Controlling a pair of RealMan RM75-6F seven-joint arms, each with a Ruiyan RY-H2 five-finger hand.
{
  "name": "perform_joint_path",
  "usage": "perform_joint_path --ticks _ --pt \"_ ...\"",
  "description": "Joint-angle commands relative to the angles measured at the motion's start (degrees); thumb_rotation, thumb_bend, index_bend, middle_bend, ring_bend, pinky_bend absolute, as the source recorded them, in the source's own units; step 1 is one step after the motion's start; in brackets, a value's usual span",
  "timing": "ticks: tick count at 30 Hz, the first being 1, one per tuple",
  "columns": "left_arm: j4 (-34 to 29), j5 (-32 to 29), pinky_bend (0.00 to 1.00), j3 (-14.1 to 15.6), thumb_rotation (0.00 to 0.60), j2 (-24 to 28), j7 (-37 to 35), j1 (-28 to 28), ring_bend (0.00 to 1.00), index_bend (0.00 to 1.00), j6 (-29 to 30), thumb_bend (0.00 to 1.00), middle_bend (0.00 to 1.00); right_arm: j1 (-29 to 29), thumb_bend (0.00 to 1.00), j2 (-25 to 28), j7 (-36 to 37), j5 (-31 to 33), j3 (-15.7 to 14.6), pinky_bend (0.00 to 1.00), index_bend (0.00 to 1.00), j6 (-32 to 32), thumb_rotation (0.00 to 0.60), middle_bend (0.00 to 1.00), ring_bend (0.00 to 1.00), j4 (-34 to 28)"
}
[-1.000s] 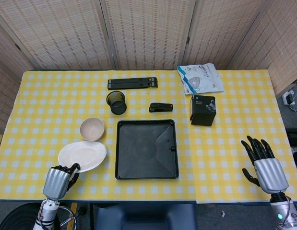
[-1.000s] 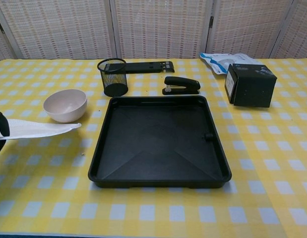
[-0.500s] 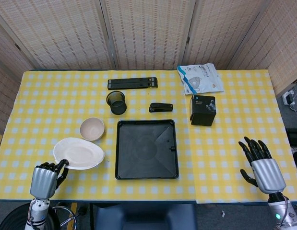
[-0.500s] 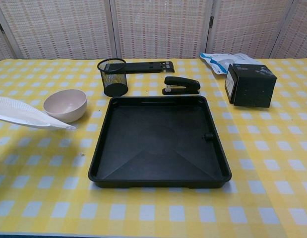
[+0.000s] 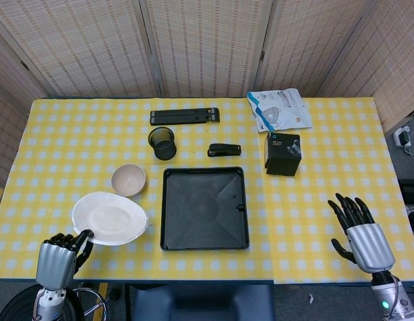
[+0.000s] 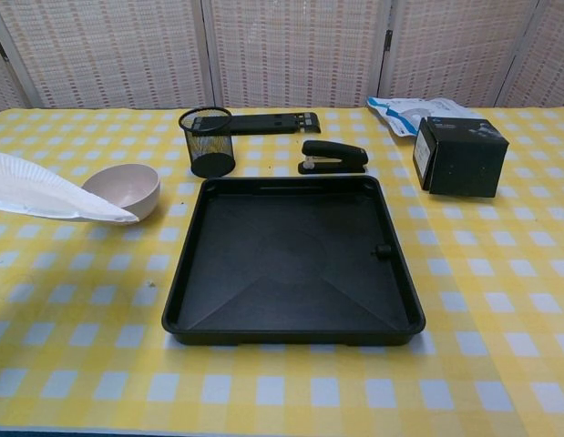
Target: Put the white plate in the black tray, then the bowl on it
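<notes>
In the head view, the left hand [image 5: 57, 257], at the lower left, is pinching the near rim of the white plate [image 5: 109, 218], which is held in the air left of the black tray [image 5: 204, 208] and just below the bowl [image 5: 128, 179]. The right hand [image 5: 362, 233], at the lower right, is hovering with fingers spread, holding nothing.

In the chest view, the white plate [image 6: 45, 188] is tilting above the counter [image 6: 500, 273], overlapping the bowl [image 6: 128, 186]. The black tray [image 6: 293, 262] and mesh cup [image 6: 207, 141] are lying bare inside.

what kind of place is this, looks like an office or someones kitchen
Probably a staged robot test area rather than a real kitchen or office: woven folding screens wall off a table in a yellow checked cloth, and desk items such as a stapler and mesh pen cup sit beside a bowl.
</notes>
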Motion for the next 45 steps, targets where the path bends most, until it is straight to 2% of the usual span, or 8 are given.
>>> perform_joint_path --ticks 1,11,16,21,28,45 --pt "-1.30 0.16 1.00 -0.07 0.600 0.01 -0.06 -0.70 1.00 0.63 -1.83 0.66 1.00 -0.09 0.34 0.12 0.22 -0.33 -0.14 0.00 0.00 0.25 0.600 0.00 0.00 0.01" --pt "-1.88 -0.06 1.00 -2.38 0.600 -3.22 -1.62 -7.22 1.00 0.63 -10.99 0.66 1.00 -0.74 0.34 0.48 1.23 0.64 0.70 0.00 0.00 1.81 0.600 0.00 0.00 0.13" --pt "-4.96 -0.60 1.00 -4.93 0.600 -3.35 0.57 -10.63 1.00 0.63 -14.50 0.66 1.00 -0.52 0.34 0.92 2.19 2.78 1.60 0.00 0.00 0.96 0.600 0.00 0.00 0.28" --pt "-6.92 -1.48 1.00 -5.27 0.600 -5.37 2.50 -13.07 1.00 0.63 -18.84 0.66 1.00 -0.49 0.34 1.85 4.18 4.21 2.23 0.00 0.00 0.61 0.600 0.00 0.00 0.19" --pt "-5.22 -3.97 1.00 -7.29 0.600 -9.33 3.98 -17.29 1.00 0.64 -24.85 0.66 1.00 -0.28 0.34 2.77 6.21 5.54 2.62 0.00 0.00 -0.38 0.600 0.00 0.00 0.69" --pt "1.17 -10.83 1.00 -11.03 0.600 -18.76 8.39 -23.11 1.00 0.64 -31.07 0.67 1.00 -0.88 0.34 4.69 10.65 6.50 3.26 0.00 0.00 0.29 0.600 0.00 0.00 1.02"
